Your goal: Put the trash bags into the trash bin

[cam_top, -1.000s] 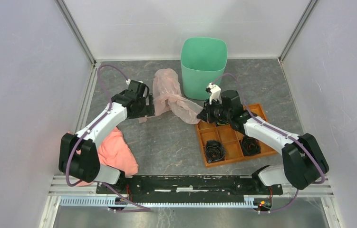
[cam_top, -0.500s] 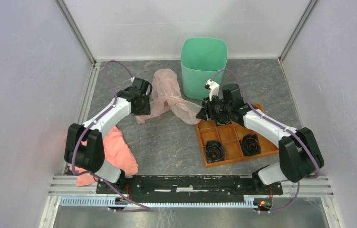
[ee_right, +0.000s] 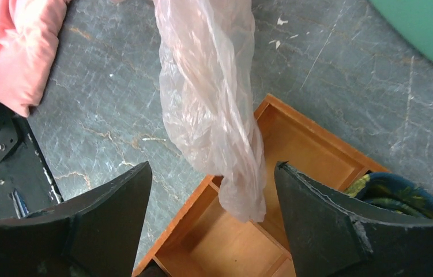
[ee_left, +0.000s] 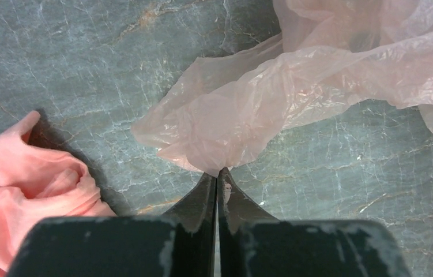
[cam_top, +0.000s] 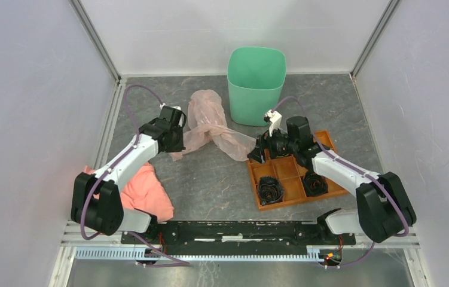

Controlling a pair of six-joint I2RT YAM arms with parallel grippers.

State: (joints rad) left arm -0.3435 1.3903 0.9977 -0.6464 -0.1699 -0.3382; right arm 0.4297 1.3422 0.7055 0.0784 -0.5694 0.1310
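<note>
Currently the thin, wrinkly, glossy pink trash bag (cam_top: 213,128) lies twisted on the desk (cam_top: 210,179), long axis left-right, before the mint-green trash bin (cam_top: 256,84). The left gripper (ee_left: 218,176) pinches 1 end; the right gripper (ee_right: 213,168) gapes wide around the other.

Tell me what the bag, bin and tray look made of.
Bag: thin plastic film, glossy; see-through and wrinkled.
Bin: likely moulded plastic; smooth, even mint walls.
Tray: possibly wood or fibreboard, flat orange finish; thick square-cut dividers, can't confirm.
</note>
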